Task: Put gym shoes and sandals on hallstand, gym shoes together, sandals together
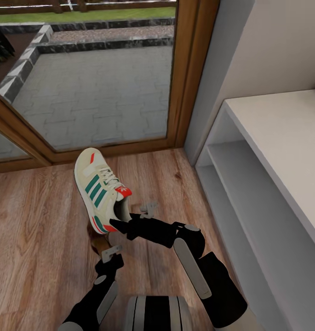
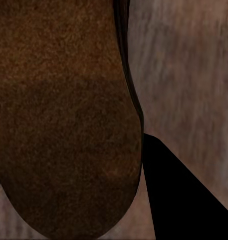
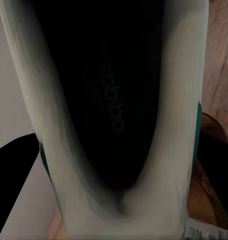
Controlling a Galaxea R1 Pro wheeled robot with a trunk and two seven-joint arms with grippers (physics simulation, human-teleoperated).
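The hallstand [image 1: 286, 151] stands well off to the right gripper's [image 1: 122, 219] outer side. That gripper is clamped on 1 gym shoe's [image 1: 98, 188] heel collar, lifted above the corridor floor [image 1: 33, 216]. The left gripper [image 1: 106, 253] is right at a sandal [image 2: 64, 125]; its opening probably can't be judged.

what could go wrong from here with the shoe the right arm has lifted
The right gripper appears to hold the gym shoe only by its heel rim, tilted above the corridor floor; it could swing or slip out on the way to the hallstand.

The left gripper sits very close beneath it, right at a brown sandal, so the arms could bump.
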